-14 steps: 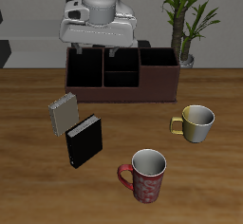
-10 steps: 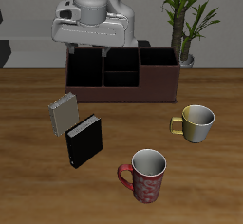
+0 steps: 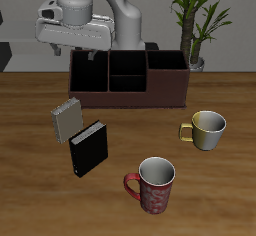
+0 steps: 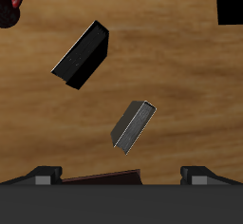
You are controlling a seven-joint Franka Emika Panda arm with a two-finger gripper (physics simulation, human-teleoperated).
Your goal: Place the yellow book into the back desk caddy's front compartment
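The yellow book (image 3: 66, 119) stands upright on the table in front of the back desk caddy (image 3: 165, 84), near one of its ends; it also shows in the wrist view (image 4: 132, 124). The caddy is a long dark reddish-brown box, and its front compartment (image 3: 127, 82) is the nearer small middle cell, which looks empty. My gripper (image 3: 75, 54) hangs open and empty high above the caddy's end cell, behind and above the book. In the wrist view the gripper (image 4: 121, 176) has its fingers wide apart, with the caddy's edge (image 4: 104, 179) between them.
A thicker black book (image 3: 88, 147) stands just in front of the yellow book and shows in the wrist view (image 4: 81, 54). A red patterned mug (image 3: 155, 185) stands near the front edge. A pale yellow mug (image 3: 207, 129) stands off the caddy's other end. A potted plant (image 3: 195, 20) stands behind the caddy.
My gripper has moved sideways along the caddy, from above its middle toward the end nearest the books. The books, mugs and caddy have not moved.
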